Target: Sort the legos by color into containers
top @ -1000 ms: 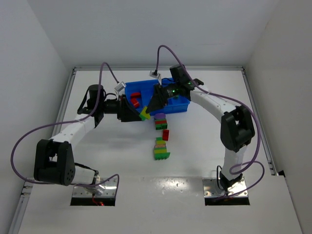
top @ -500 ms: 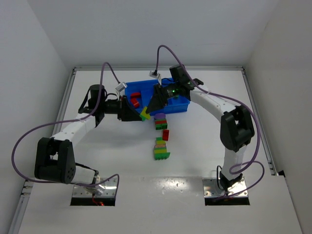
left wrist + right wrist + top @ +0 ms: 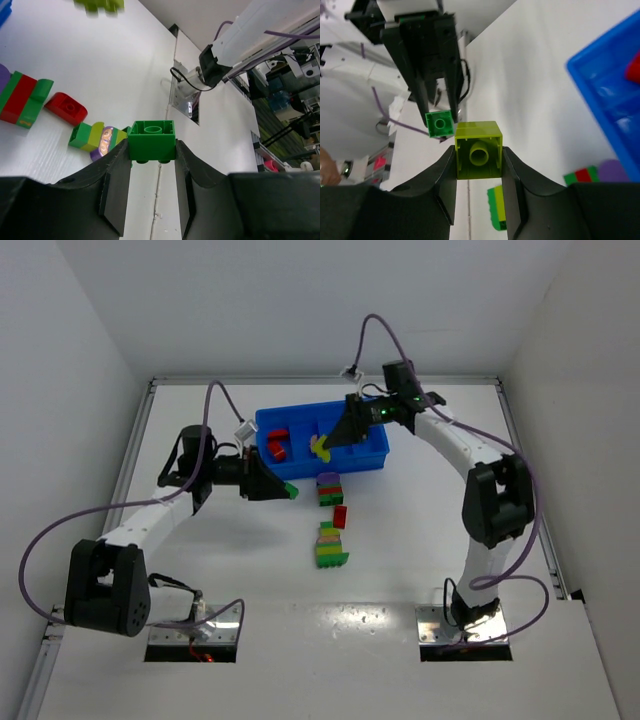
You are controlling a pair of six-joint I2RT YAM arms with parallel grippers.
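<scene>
Our left claw [image 3: 152, 149] grips a green plastic brick [image 3: 151, 137], our right claw [image 3: 479, 156] a yellow-green plastic brick [image 3: 479, 145]; each likely needs its blue plastic tray [image 3: 372, 452] compartment.

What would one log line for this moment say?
left gripper: holds green brick | right gripper: holds yellow-green brick | blue tray: red bricks inside

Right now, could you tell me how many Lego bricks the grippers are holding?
2: a green brick in the left gripper, and a yellow-green brick in the right gripper over the blue tray.
</scene>
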